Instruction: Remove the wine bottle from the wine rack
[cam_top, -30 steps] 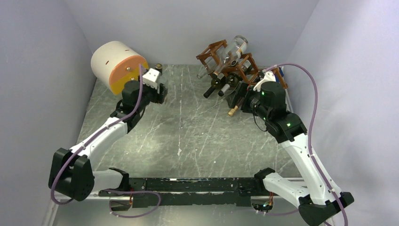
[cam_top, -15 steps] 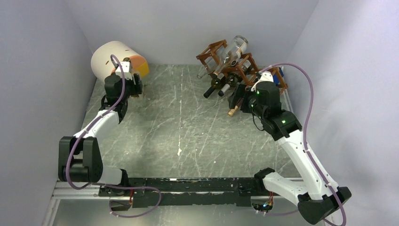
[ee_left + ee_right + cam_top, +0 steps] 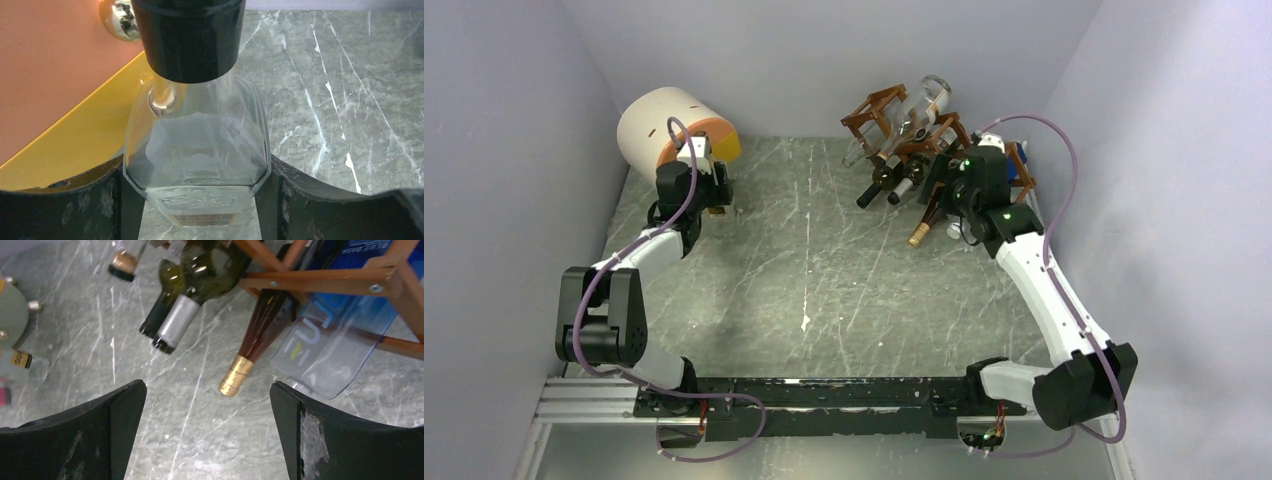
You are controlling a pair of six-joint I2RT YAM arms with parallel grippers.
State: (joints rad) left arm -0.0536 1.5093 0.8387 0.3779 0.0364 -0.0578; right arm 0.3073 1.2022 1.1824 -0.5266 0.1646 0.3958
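Observation:
The reddish-brown wine rack [image 3: 894, 125] stands at the back right, its wooden bars [image 3: 320, 276] close in the right wrist view. Several bottles lie in it: a brown one with a gold foil tip [image 3: 260, 335], a green one with a silver neck [image 3: 200, 285], and a clear one on top [image 3: 921, 105]. My right gripper [image 3: 207, 390] hangs open just in front of the gold tip, touching nothing. My left gripper [image 3: 196, 175] is shut on the shoulders of a clear glass bottle with a black cap [image 3: 195, 145], far left by the cylinder.
A white-and-orange cylinder [image 3: 669, 125] lies at the back left, and its orange face [image 3: 50, 75] with a gold knob [image 3: 117, 20] is right beside the held bottle. A blue see-through plastic piece [image 3: 330, 340] sticks out of the rack's right side. Walls close in on three sides.
My left arm has swung left with the clear bottle, up against the cylinder. My right arm has reached further toward the rack, jaws still wide.

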